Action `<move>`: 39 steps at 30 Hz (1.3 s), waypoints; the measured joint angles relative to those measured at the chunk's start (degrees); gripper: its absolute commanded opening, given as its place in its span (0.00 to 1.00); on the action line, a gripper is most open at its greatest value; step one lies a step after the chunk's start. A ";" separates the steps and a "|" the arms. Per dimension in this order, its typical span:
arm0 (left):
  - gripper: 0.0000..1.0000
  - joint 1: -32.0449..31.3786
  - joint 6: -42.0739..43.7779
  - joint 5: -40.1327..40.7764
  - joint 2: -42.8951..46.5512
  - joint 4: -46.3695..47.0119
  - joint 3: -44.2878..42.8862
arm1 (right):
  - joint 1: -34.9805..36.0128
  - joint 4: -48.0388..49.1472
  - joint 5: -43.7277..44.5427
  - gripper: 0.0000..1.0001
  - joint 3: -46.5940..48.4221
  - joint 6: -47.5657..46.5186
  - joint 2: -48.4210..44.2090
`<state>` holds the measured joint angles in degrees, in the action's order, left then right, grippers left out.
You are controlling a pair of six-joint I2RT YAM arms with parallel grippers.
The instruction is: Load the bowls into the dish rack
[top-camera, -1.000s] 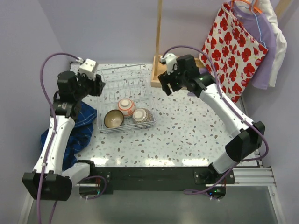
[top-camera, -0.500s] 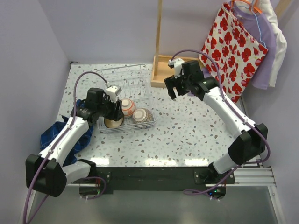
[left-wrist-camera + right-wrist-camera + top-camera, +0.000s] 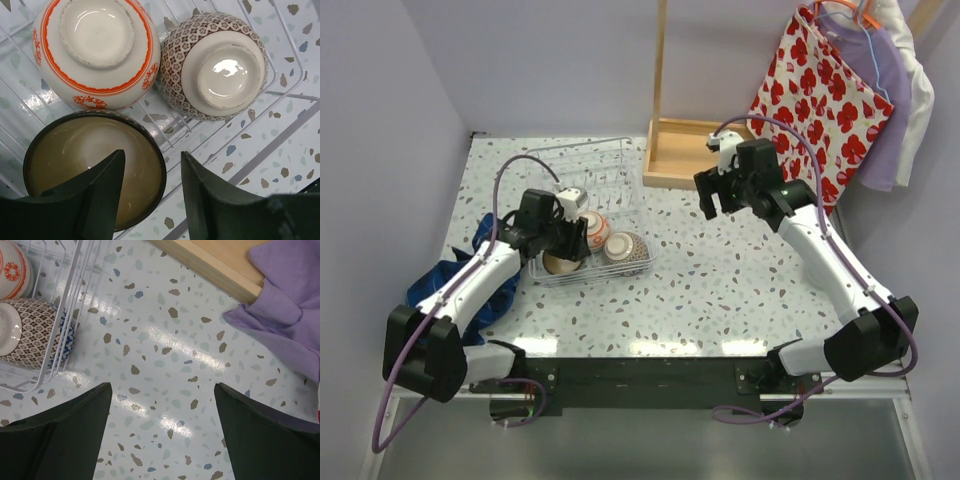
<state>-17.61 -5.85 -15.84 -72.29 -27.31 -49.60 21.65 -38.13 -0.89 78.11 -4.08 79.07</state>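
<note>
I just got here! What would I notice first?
In the dish rack, left on the table, an orange-patterned bowl and a net-patterned bowl sit upside down beside an upright brown glazed bowl. The left arm's open fingers hover over the brown one. A red-flowered cloth hangs at far right.

brown bowl (image 3: 75, 150) partly hidden by left end effector (image 3: 152, 155)

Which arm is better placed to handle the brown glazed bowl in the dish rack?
Left, probably. The left gripper hangs open right over the brown glazed bowl in the dish rack; the right gripper is open above the table, outside the rack.
</note>
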 measured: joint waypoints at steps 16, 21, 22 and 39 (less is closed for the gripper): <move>0.00 -3.02 1.95 8.57 -4.98 -3.80 -3.91 | -1.51 -0.11 -0.13 0.88 -2.71 -0.44 -1.90; 0.00 -2.51 2.54 8.96 -2.27 -6.43 -4.35 | -1.53 -0.63 -0.13 0.88 -2.69 -1.01 -1.86; 0.00 -2.27 2.51 8.55 -1.60 -6.78 -4.35 | -1.53 -1.03 -0.13 0.88 -2.43 -1.07 -1.73; 0.00 9.77 -5.73 -23.37 6.64 9.03 8.44 | -1.53 -5.20 -0.04 0.87 4.83 -3.78 3.58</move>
<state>-7.84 -11.57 -39.20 -65.65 -18.28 -41.17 20.12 -43.33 -0.93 82.94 -7.86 82.65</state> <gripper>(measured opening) 0.040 0.872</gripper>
